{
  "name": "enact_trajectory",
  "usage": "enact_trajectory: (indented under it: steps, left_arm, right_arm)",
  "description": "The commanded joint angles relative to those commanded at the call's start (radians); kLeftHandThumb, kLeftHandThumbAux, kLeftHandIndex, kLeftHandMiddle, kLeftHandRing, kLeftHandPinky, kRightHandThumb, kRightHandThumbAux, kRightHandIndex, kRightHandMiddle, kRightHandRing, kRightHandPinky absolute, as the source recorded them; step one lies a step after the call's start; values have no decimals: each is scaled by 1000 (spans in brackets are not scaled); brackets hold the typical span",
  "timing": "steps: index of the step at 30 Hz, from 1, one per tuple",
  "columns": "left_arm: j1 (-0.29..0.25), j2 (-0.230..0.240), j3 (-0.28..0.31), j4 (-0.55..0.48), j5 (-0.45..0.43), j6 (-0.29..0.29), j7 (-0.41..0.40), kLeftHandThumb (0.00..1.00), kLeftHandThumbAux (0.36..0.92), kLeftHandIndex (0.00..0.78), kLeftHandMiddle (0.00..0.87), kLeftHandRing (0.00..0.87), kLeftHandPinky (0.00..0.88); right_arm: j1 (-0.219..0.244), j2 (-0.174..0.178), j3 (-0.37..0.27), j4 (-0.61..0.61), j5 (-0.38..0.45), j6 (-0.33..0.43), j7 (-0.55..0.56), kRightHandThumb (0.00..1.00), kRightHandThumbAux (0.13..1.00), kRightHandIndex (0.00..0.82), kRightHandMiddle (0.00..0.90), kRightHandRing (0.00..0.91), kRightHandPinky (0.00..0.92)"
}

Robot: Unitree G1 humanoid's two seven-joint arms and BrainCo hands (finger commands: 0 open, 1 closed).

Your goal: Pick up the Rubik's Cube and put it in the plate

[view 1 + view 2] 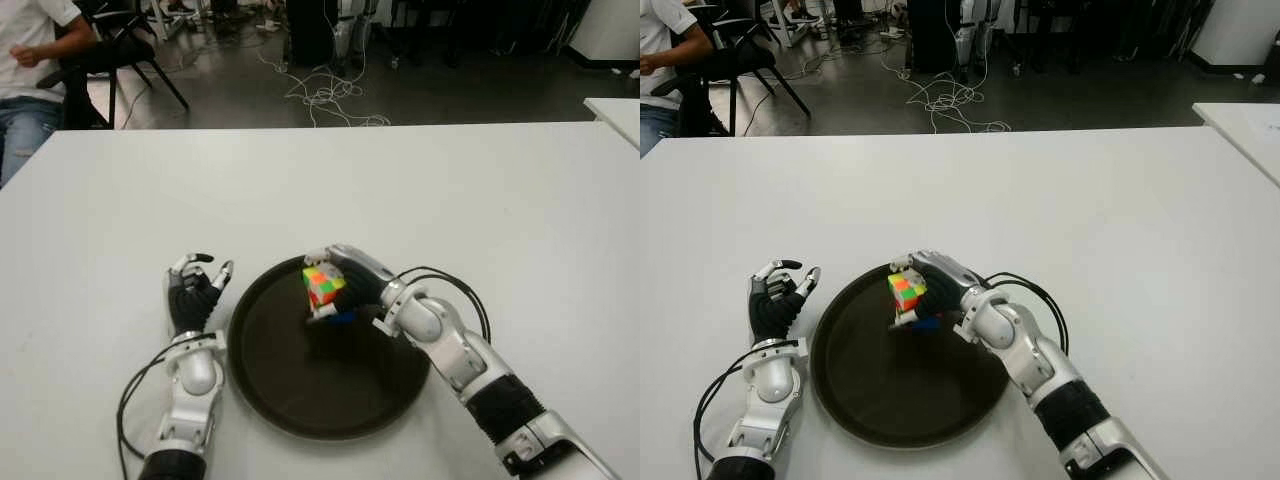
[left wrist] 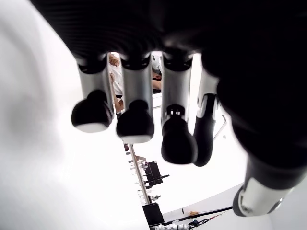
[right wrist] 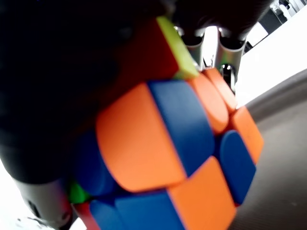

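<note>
Left eye view: my right hand (image 1: pixel 335 285) grips the cube (image 1: pixel 324 286), fingers wrapped round it, held over the plate (image 1: pixel 262 390)'s far half, seemingly just above the bottom, ready to set down. My left hand (image 1: pixel 195 290) shows beside the plate's left rim on the desk (image 1: pixel 480 200), idle.

Left wrist view: fingers (image 2: pixel 135 122) loosely curled, holding nothing.

Right wrist view: cube (image 3: pixel 182 158) fills the frame, clamped; dark plate (image 3: pixel 283 191) shows beneath.
</note>
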Motion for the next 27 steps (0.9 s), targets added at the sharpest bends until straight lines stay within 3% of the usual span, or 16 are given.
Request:
enact_trajectory:
  steps: [14, 21, 27]
  left_arm:
    - [-6, -2, 6, 3, -15, 14, -9, 719, 697, 445, 817, 837, 849]
    - [-6, 0, 3, 5, -15, 21, -12, 719, 697, 444, 818, 833, 824]
    - [-5, 0, 1, 3, -14, 22, -12, 720, 697, 445, 818, 832, 830]
  right_arm:
    - [-30, -17, 46, 50, -50, 10, 28, 35, 927, 525, 740, 756, 721]
    - [-56, -31, 74, 60, -61, 38, 90, 2, 938, 423, 683, 705, 658]
    - [-75, -32, 91, 100, -61, 18, 97, 0, 951, 402, 639, 658, 634]
